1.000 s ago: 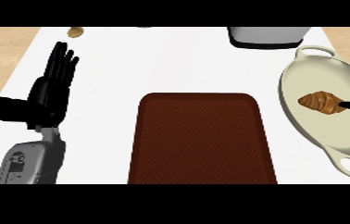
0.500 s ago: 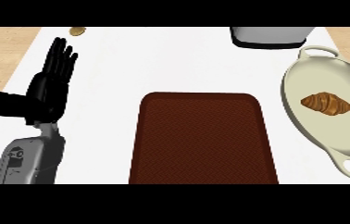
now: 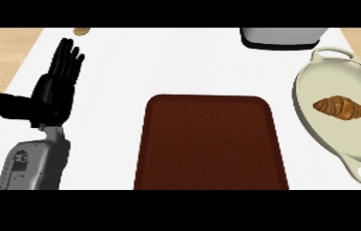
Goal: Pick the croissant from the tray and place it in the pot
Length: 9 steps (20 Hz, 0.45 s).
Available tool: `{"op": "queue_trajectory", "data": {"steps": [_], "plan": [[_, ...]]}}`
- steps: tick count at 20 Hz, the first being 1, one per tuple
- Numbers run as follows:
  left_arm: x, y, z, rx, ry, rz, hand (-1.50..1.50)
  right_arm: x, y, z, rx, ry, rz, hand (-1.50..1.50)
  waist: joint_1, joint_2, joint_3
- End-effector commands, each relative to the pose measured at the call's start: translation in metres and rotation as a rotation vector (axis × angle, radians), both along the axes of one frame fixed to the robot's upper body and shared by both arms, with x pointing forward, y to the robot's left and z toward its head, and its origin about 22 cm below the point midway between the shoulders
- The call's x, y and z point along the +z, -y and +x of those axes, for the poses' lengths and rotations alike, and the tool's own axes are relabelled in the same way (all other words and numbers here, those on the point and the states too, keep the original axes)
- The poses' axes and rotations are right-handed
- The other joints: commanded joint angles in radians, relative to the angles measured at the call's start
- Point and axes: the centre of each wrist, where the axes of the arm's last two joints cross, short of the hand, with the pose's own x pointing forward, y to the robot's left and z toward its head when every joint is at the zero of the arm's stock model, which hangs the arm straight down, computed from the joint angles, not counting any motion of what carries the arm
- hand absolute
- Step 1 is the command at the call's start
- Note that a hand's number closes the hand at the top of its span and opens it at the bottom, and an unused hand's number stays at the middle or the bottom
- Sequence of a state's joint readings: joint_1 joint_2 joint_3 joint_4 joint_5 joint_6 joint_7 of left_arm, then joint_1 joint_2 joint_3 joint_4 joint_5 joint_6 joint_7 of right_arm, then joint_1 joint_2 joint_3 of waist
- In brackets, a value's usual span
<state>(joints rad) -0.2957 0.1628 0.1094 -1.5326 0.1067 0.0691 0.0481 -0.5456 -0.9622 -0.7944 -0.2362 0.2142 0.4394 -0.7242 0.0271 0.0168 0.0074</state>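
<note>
The white counter (image 3: 190,63) carries a dark brown tray (image 3: 210,144) at its near middle, a cream pot (image 3: 310,106) at the right edge, and a grey appliance (image 3: 282,36) at the far edge.

The croissant (image 3: 338,107) lies inside the cream pot (image 3: 310,111) at 3 o'clock on the white surface (image 3: 183,63). The brown tray (image 3: 210,143) sits at 6 o'clock, well apart from the pot's rim. The left hand (image 3: 55,86) rests at 9 o'clock, fingers straight and pointing toward 12 o'clock. A grey appliance (image 3: 282,36) stands at 1 o'clock. A small brown item (image 3: 81,31) lies at 11 o'clock.
</note>
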Motion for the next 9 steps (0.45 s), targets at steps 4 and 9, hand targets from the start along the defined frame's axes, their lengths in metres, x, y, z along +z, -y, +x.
{"op": "queue_trajectory", "data": {"steps": [4,9], "plan": [[0.015,0.009,0.006,0.001,0.027,-0.014,0.0,0.008,0.02,-0.033,0.048,0.065,0.031,-1.5,-0.001,0.001,0.005],[0.0,-0.004,-0.004,0.005,0.016,-0.007,0.0,0.019,0.028,-0.043,0.012,0.053,0.015,-1.5,0.012,0.003,0.006]]}}
